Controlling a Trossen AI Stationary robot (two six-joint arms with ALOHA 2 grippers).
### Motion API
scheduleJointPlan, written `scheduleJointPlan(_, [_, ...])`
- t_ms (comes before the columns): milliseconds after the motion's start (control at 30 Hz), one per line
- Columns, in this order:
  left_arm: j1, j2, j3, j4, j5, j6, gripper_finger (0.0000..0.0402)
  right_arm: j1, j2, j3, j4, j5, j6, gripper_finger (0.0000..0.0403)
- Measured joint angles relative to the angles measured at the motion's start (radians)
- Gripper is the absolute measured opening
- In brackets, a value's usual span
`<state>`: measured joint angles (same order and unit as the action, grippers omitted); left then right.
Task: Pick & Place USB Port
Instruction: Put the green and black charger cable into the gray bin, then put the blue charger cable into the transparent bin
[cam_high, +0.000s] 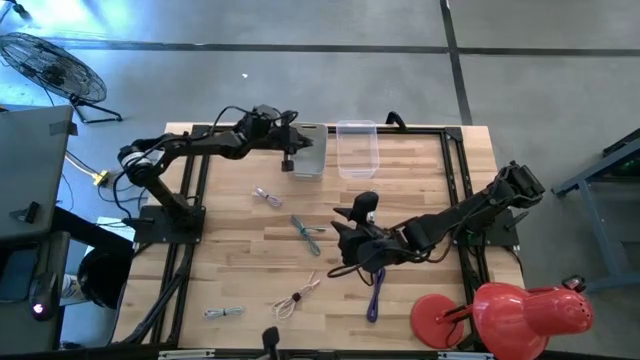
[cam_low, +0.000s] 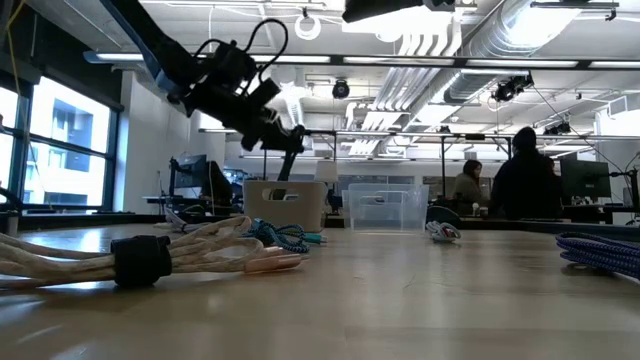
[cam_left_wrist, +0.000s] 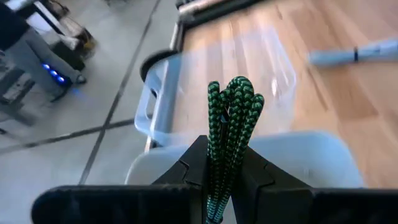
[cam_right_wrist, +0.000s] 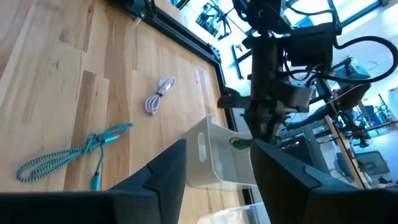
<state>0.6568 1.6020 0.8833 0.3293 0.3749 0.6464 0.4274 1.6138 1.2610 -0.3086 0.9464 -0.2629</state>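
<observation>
1. We start at the left gripper (cam_left_wrist: 225, 180): its jaws are clamped on a green braided cable (cam_left_wrist: 231, 118), folded into a bundle whose loops stand up out of the fingers in the left wrist view.

2. In the high view the left gripper (cam_high: 290, 150) hangs at the far edge of the table, right over the grey bin (cam_high: 308, 152). The right wrist view agrees — the green cable (cam_right_wrist: 240, 143) dangles just above the grey bin (cam_right_wrist: 208, 155), at its open mouth.

3. The relation that matters: the bin lies directly below the held cable, and the bundle's long axis runs down toward the opening. We judge the coming move to be a release, with perhaps a small descent first. Whether the cable already touches the rim we cannot tell.

4. A clear bin (cam_high: 357, 148) stands just beside the grey one, on its right. The left arm is plainly the nearer arm to both.

5. The right gripper (cam_high: 350, 238) hangs high near mid-table, well apart from the bins, jaws spread and holding nothing — a purple cable (cam_high: 375, 295) lies just beside it toward the near edge.

6. Other cables remain on the wood: a teal cable (cam_high: 305, 233) at mid-table, a white cable (cam_high: 267, 196) nearer the left arm, a beige cable (cam_high: 296, 296) and a grey cable (cam_high: 224, 313) at the near edge.

7. Our judgement: one placement almost done, several pickups left.
</observation>
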Motion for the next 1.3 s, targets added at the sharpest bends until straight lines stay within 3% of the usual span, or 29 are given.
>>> scheduleJointPlan(400, [-0.002,0.005,0.004,0.002,0.007,0.065,0.0098,0.000,0.000,0.000,-0.002,-0.064,0.000,0.0170])
scheduleJointPlan(900, [-0.002,0.005,0.028,0.023,-0.029,0.021,0.0104,-0.001,0.000,0.000,-0.002,-0.064,0.001,0.0170])
scheduleJointPlan(1300, [-0.002,0.003,0.246,-0.300,-0.029,0.021,0.0104,-0.001,0.000,0.000,-0.017,-0.058,0.001,0.0170])
